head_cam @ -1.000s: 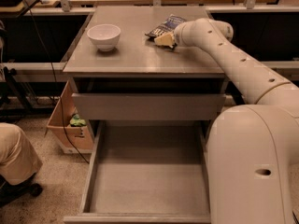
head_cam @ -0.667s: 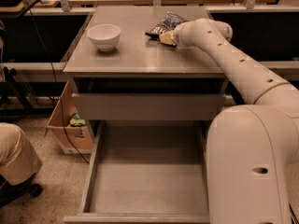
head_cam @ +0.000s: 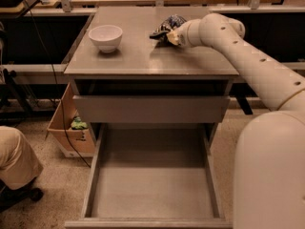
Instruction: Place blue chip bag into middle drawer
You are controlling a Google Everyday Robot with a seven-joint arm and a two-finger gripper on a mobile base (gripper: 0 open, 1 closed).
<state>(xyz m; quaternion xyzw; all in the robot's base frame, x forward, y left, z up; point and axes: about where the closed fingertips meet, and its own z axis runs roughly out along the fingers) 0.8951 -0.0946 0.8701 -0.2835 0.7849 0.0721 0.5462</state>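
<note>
The blue chip bag [head_cam: 167, 25] lies on the cabinet top [head_cam: 143, 56], at the back right. My gripper [head_cam: 170, 36] is at the end of the white arm [head_cam: 248, 56], which reaches in from the right. The gripper sits against the bag's near right side, low over the top. The middle drawer [head_cam: 152, 194] is pulled wide open at the bottom front, and its broad grey floor is bare. Above it is a drawer showing only a flat grey front panel [head_cam: 151, 109].
A white bowl [head_cam: 105, 36] stands on the cabinet top at the left. A cardboard box [head_cam: 71, 128] sits on the floor left of the cabinet. A person's knee [head_cam: 14, 161] is at the lower left. My white base [head_cam: 271, 175] fills the lower right.
The gripper has edged slightly back and up toward the bag. The bag has bunched up as the gripper closed on it; the bowl and the drawers have not visibly moved.
</note>
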